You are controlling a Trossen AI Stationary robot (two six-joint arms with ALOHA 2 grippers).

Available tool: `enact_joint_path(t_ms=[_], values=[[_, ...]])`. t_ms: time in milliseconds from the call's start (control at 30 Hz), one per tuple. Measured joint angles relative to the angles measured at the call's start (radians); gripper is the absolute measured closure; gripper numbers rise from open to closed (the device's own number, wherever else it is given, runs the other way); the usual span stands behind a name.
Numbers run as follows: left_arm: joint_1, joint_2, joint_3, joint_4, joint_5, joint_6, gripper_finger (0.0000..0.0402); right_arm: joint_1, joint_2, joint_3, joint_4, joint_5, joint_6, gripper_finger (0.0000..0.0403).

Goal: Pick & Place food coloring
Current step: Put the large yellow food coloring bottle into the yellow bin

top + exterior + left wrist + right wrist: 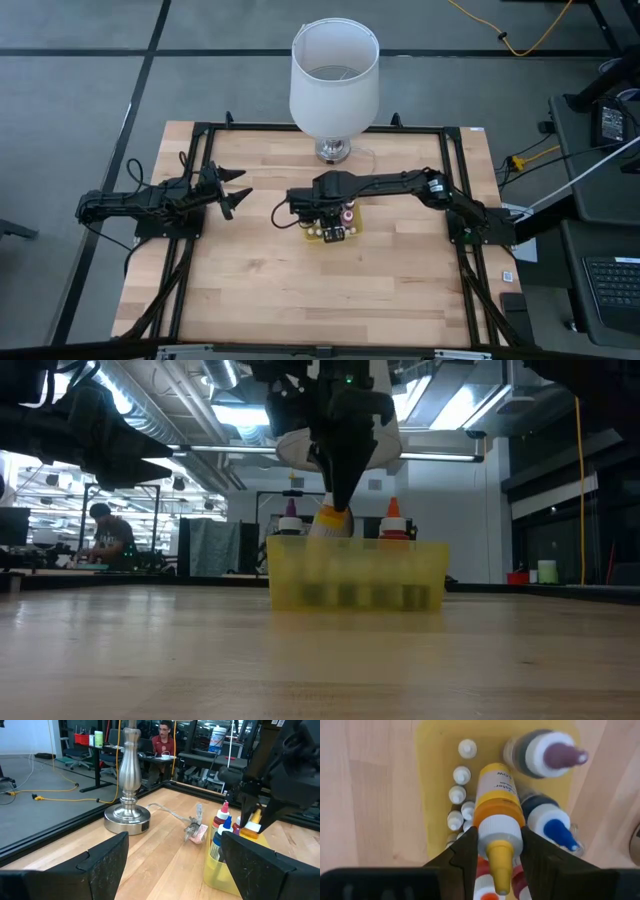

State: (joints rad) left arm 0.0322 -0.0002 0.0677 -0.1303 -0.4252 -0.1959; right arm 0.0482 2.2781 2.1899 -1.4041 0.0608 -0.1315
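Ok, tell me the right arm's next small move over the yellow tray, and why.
Probably lift straight up. The right gripper is shut on the yellow-capped bottle, which sits tilted, low among the other bottles in the yellow tray. Rising first should clear those neighbours before carrying it away. The left gripper waits open, off to the left.

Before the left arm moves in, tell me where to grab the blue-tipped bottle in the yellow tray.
Grip the blue-tipped bottle by its white cap, coming straight down: it stands upright in the tray, packed against other bottles, so only its top is free. The right pincer grips the yellow bottle similarly.
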Motion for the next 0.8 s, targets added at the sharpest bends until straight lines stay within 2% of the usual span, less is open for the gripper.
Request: enact_joint_path(t_ms=[667, 800], values=[[0.000, 0.000, 0.000, 0.000, 0.000, 0.000, 0.0089, 0.000, 0.037, -0.001, 0.001, -0.001, -0.009, 0.0273], [0.000, 0.000, 0.000, 0.000, 0.000, 0.000, 0.0090, 0.000, 0.037, -0.001, -0.001, -0.001, -0.007, 0.0262]])
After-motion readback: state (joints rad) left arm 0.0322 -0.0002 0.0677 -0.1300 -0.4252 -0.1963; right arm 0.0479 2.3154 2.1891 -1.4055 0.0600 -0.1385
